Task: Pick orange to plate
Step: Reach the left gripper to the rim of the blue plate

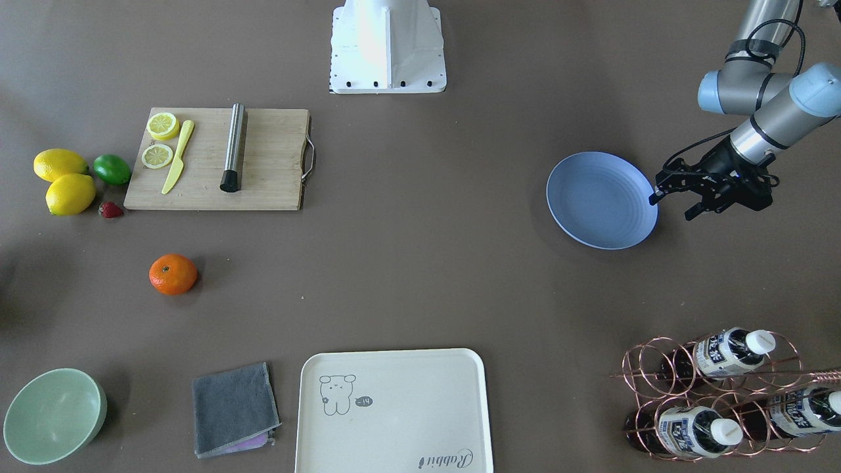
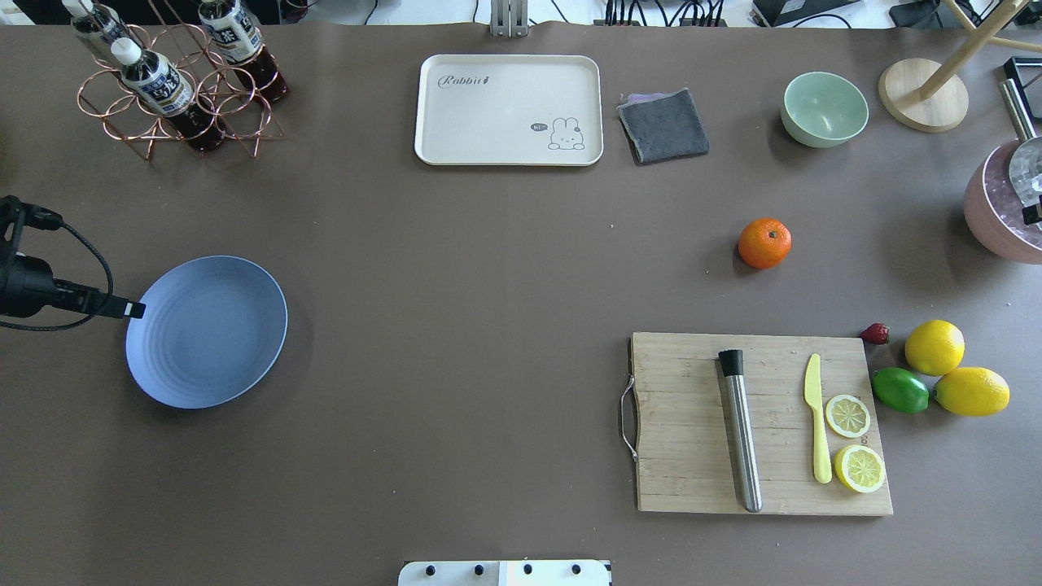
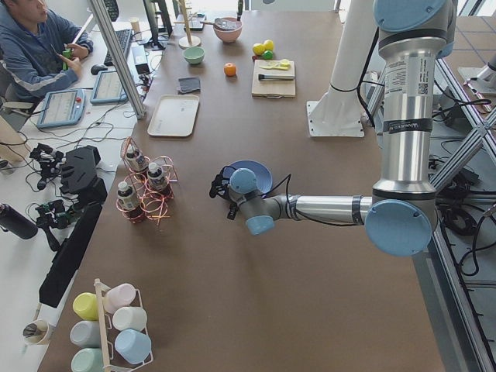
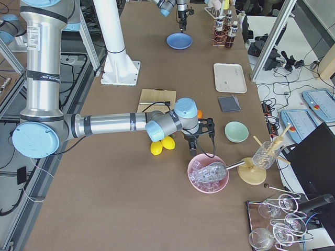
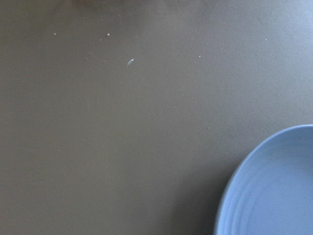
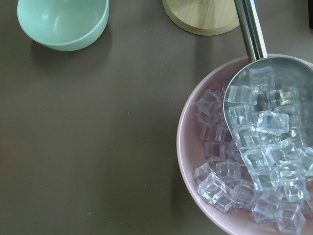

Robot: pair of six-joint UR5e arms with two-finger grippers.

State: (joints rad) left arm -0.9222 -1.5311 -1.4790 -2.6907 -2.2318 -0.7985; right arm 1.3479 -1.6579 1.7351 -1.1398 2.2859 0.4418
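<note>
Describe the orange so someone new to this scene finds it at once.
Start at the wooden cutting board. Between it and the pale green bowl, the orange sits alone, touching nothing. It is the only bright-orange fruit; the lemons and lime clustered by the board's end are yellow and green.

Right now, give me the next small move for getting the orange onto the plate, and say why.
Probably move the right gripper from near the pink ice bowl to above the orange. The orange lies free on that arm's side; the left gripper sits open by the plate, far off.
</note>
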